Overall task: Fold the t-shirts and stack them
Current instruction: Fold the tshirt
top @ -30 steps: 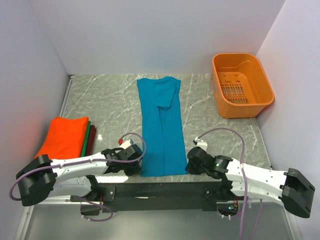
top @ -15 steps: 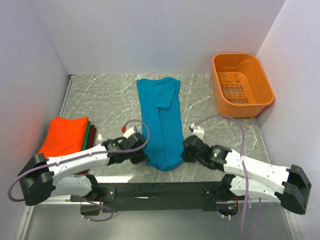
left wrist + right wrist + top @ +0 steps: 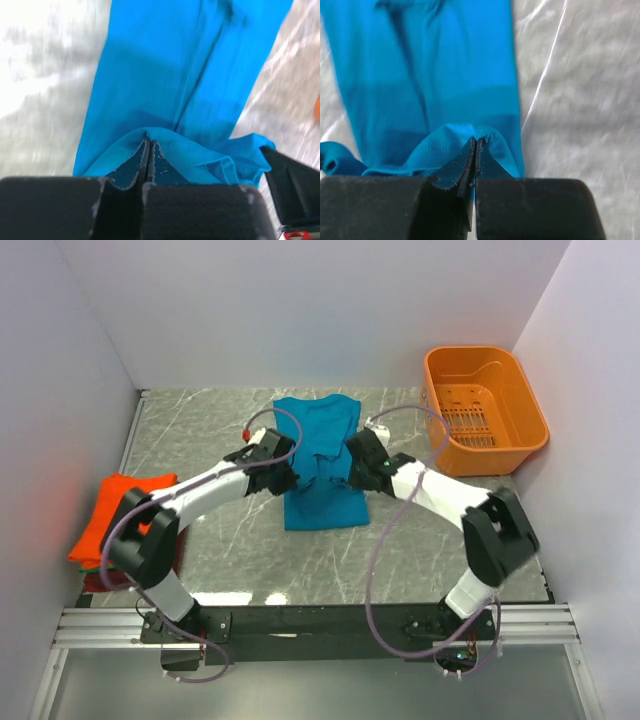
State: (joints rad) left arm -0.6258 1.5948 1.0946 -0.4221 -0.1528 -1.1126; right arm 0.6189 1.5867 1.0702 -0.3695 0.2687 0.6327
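A teal-blue t-shirt (image 3: 322,475) lies lengthwise in the middle of the table, its near half lifted and doubled back over its far half. My left gripper (image 3: 288,472) is shut on the hem's left corner, and in the left wrist view that gripper (image 3: 149,143) pinches the teal-blue t-shirt (image 3: 165,75). My right gripper (image 3: 344,468) is shut on the hem's right corner; the right wrist view shows this gripper (image 3: 475,141) clamped on a bunched edge of the teal-blue t-shirt (image 3: 435,75). A stack of folded t-shirts (image 3: 118,512), orange on top with green and dark red edges, rests at the left.
An orange plastic basket (image 3: 484,408) stands at the far right of the marble table (image 3: 200,440). White walls close in the left, right and back sides. The black mounting rail (image 3: 320,622) runs along the near edge.
Both grippers have carried the shirt's near hem away from the front edge toward the collar, folding the shirt over itself. Both arms now reach far out over the table.
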